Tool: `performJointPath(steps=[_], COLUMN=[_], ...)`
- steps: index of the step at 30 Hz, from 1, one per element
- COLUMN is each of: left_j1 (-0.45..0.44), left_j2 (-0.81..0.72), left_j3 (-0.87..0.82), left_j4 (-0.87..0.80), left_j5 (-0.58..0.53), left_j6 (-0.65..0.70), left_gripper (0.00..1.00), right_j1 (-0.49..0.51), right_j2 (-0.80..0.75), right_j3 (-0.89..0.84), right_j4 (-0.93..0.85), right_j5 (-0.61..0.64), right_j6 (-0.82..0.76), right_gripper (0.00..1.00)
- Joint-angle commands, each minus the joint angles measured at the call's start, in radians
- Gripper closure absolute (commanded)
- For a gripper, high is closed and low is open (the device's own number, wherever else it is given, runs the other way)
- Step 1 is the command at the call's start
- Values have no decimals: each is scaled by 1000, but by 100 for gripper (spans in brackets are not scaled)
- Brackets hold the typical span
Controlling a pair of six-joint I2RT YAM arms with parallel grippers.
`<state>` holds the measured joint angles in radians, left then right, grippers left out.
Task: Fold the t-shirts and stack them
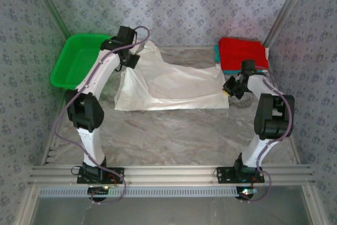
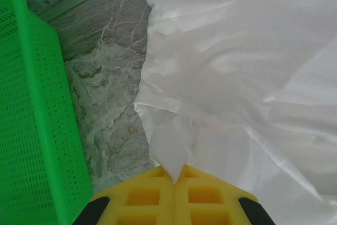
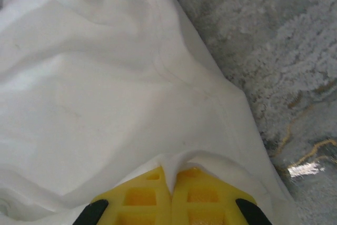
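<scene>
White t-shirt (image 1: 168, 85) lies spread across the far half of the surface (image 1: 168, 135), between the two arms, rumpled and not yet folded. The left fingers (image 2: 145, 196) are pressed together on a small peak of cloth at the shirt's far left corner, just beside the green basket (image 1: 60, 72). The right fingers (image 3: 202, 193) are likewise closed on a pinch of its right edge, near the red shirt (image 1: 242, 51), which sits folded on a teal shirt (image 1: 216, 55) at the far right. Holding two opposite ends at once looks meant to let the arms lift and stretch the cloth, so the wrinkles pull out before any fold is made. The folded pair sits off to one side of the working area, probably so the white one can be laid on top last.
</scene>
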<state>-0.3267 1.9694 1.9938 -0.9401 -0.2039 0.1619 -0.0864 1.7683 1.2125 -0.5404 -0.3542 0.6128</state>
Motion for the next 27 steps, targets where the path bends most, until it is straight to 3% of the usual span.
performJointPath(steps=[1,11,13,15,16,19,22,27], left_j1=[8,8,8,8,8,8,8,19], left_j2=[23,162,206,247,270,326,360,462], left_j3=[83,250,312,369,414,543,614,866], left_j4=[-21,-61,-77,-79,-91,-120,-65,-143], left_j5=[-36,-46,-59,-87,-96,-102,-79,-40], left_j6=[26,38,40,45,49,44,74,-16], left_gripper=[100,100,100,74,70,65,73,68], right_j1=[4,0,-3,-15,-23,-35,-28,26], right_j2=[15,71,91,107,110,71,-22,-148], right_j3=[36,85,110,147,164,190,137,42], right_j4=[-5,0,6,-10,-11,1,75,143], right_j5=[-2,-9,-18,-30,-34,-42,-52,-61], right_j6=[8,39,52,71,77,83,97,40], right_gripper=[100,94,76,69,65,56,55,54])
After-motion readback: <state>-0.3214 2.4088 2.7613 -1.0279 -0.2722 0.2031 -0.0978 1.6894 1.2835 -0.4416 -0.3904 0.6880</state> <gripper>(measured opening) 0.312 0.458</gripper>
